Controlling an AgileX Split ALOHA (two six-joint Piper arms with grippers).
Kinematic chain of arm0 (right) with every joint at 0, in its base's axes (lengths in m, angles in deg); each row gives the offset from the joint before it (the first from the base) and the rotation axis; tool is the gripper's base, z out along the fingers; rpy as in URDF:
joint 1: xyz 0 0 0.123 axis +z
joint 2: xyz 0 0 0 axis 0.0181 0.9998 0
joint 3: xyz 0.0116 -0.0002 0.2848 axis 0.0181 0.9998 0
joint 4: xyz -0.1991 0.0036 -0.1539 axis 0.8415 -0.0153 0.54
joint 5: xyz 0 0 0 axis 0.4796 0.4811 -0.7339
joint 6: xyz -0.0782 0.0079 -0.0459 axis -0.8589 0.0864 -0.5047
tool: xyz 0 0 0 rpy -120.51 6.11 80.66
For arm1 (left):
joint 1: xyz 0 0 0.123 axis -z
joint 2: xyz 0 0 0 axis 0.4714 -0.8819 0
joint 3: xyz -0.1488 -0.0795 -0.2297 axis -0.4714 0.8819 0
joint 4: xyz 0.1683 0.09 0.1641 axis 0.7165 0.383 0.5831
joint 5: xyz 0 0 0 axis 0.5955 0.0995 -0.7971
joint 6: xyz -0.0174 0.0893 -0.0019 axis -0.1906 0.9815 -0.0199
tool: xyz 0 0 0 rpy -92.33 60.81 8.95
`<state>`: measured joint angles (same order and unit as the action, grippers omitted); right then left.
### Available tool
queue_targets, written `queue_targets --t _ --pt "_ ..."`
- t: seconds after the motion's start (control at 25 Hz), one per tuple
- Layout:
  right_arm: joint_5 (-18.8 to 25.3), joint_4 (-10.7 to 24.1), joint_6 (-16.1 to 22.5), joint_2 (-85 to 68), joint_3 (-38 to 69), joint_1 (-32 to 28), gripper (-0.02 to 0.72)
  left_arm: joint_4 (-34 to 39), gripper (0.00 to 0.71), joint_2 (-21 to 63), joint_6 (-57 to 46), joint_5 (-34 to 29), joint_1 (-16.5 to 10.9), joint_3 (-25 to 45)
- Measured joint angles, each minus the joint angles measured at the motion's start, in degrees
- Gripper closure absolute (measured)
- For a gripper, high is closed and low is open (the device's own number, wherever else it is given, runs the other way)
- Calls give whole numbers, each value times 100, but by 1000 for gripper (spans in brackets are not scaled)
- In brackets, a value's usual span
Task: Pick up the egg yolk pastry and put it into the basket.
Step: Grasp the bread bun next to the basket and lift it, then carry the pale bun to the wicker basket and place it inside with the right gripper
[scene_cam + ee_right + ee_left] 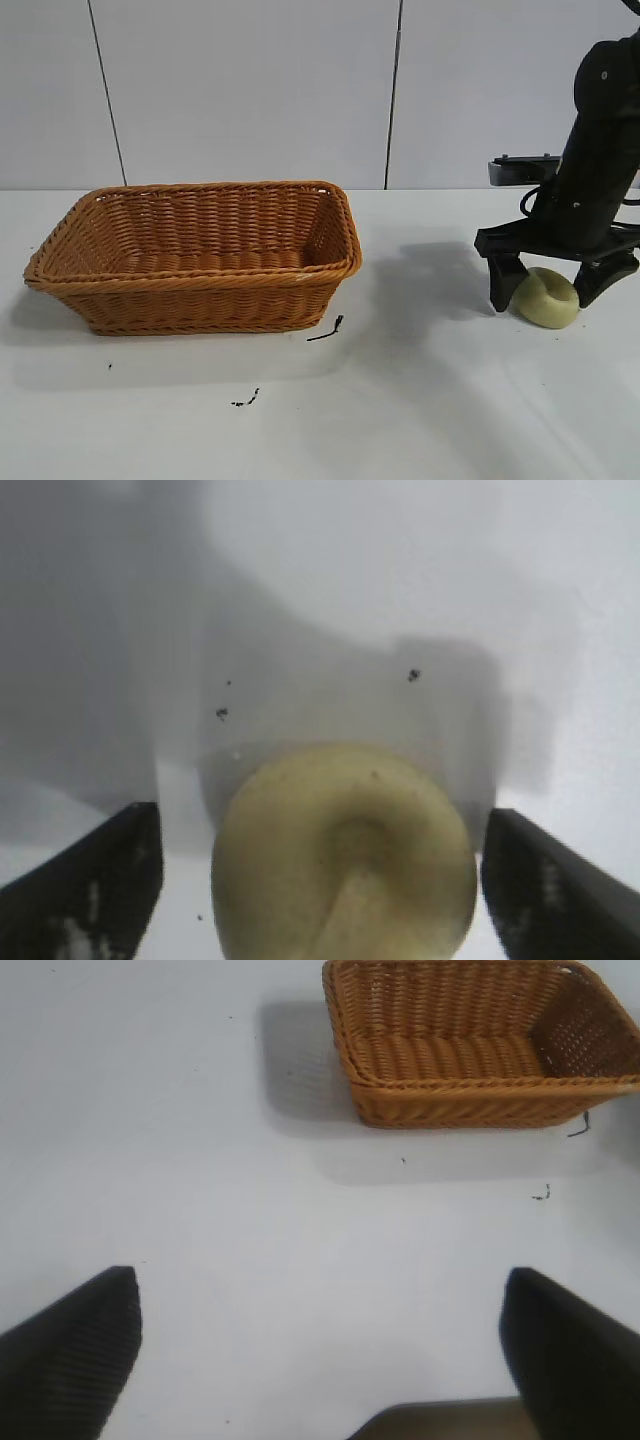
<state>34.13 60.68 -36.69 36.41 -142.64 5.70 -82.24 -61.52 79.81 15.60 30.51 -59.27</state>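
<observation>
right end effector [549, 292] straddles matte, dimpled pastry [546, 297].

Pastry [345, 855] btm cut off by frame edge.

My layout: basket [195, 255] left on table [420, 400]; egg yolk pastry [546, 297] far right, between right gripper [552, 292] fingers.

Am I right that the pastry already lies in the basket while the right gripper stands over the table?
Not quite: the pastry is not in the basket. The exterior view shows it on the table, well to the basket's right, between the fingers of the right gripper, which does stand over the table there. The right wrist view shows the same.
</observation>
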Motion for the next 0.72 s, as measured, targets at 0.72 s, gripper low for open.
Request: queue_targets --t 0.72 --pt "1290 137 -100 -1172 -846 0 543 0 15 0 0 0 0 0"
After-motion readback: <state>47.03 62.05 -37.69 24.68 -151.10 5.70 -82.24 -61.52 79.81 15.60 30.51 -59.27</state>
